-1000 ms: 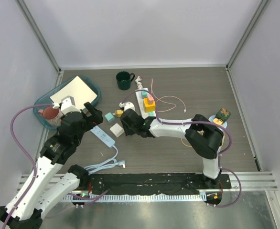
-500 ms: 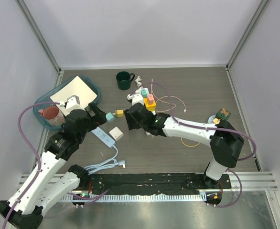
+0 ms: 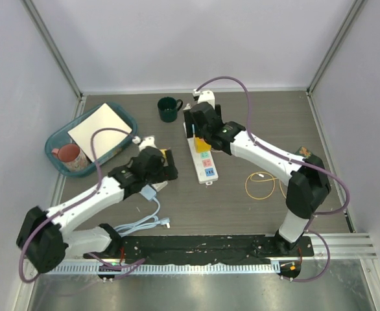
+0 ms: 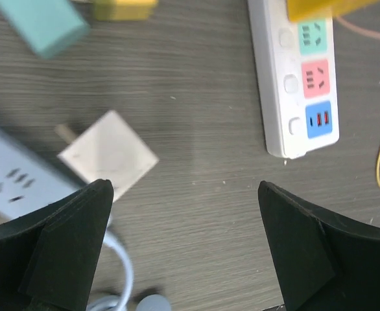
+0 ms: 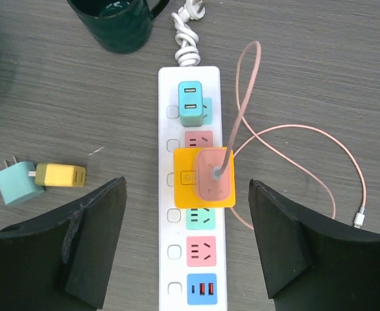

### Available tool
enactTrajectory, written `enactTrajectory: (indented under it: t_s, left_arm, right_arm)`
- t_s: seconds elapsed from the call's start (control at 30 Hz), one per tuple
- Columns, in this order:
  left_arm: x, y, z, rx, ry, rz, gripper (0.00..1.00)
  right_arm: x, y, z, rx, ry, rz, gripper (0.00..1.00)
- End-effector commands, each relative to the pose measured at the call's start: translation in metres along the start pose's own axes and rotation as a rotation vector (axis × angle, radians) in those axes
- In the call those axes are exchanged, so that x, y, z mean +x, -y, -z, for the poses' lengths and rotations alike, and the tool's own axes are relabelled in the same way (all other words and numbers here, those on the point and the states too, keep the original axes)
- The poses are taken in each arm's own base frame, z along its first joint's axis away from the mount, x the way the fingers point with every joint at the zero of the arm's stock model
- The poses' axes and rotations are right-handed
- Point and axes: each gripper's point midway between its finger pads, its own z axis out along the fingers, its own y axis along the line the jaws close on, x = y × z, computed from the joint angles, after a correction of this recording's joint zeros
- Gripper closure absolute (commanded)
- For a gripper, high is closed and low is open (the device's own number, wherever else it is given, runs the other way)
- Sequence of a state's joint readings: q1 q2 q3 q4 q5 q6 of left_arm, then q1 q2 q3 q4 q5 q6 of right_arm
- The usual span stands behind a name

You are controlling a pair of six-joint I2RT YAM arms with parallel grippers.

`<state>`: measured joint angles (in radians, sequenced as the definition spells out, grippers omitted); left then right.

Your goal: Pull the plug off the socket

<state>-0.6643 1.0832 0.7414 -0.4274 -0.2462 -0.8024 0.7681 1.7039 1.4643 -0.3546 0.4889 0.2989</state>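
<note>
Evidently lining up a grab, the right gripper (image 5: pixel 187 194) hung spread wide over the pink plug (image 5: pixel 214 173), seated mid-frame on the power strip (image 5: pixel 177 272). The left gripper (image 4: pixel 185 191) hung spread even wider.

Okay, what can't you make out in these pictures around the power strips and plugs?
Top view: the far end of the white power strip is hidden under the right arm; the light-blue strip is mostly under the left arm.
Right wrist view: the mug is cut off by the top edge; how deep the pink plug sits cannot be told from straight above.
Left wrist view: the yellow adapter is blurred and cut off at the top.
</note>
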Motion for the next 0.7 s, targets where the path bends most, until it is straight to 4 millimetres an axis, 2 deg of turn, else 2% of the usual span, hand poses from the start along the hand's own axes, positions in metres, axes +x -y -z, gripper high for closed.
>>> enactTrajectory:
  t_s: [0.0, 0.2, 0.33, 0.4, 0.57, 0.6, 0.67]
  left_arm:
    - [-0.007, 0.051, -0.027, 0.07, 0.039, -0.055, 0.0]
    - [-0.01, 0.087, -0.047, 0.135, 0.079, -0.069, 0.0]
    - [0.002, 0.109, -0.061, 0.165, 0.084, -0.09, 0.01]
    - [0.014, 0.115, -0.074, 0.175, 0.059, -0.085, 0.03]
    - [0.021, 0.131, -0.09, 0.231, 0.047, -0.08, 0.18]
    - [0.015, 0.141, -0.089, 0.276, 0.073, -0.075, 0.28]
    - [0.021, 0.149, -0.087, 0.35, 0.067, -0.106, 0.35]
  right_arm:
    - [-0.004, 0.001, -0.008, 0.011, -0.019, 0.046, 0.19]
    - [-0.002, 0.016, -0.016, 0.05, -0.036, 0.029, 0.14]
    - [0.001, 0.017, -0.024, 0.03, -0.055, 0.029, 0.15]
    - [0.003, 0.015, -0.027, 0.017, -0.063, 0.029, 0.18]
    - [0.012, 0.018, -0.035, 0.011, -0.093, 0.027, 0.25]
    - [0.013, 0.018, -0.036, 0.009, -0.096, 0.022, 0.25]
    - [0.015, 0.018, -0.037, 0.002, -0.102, 0.021, 0.26]
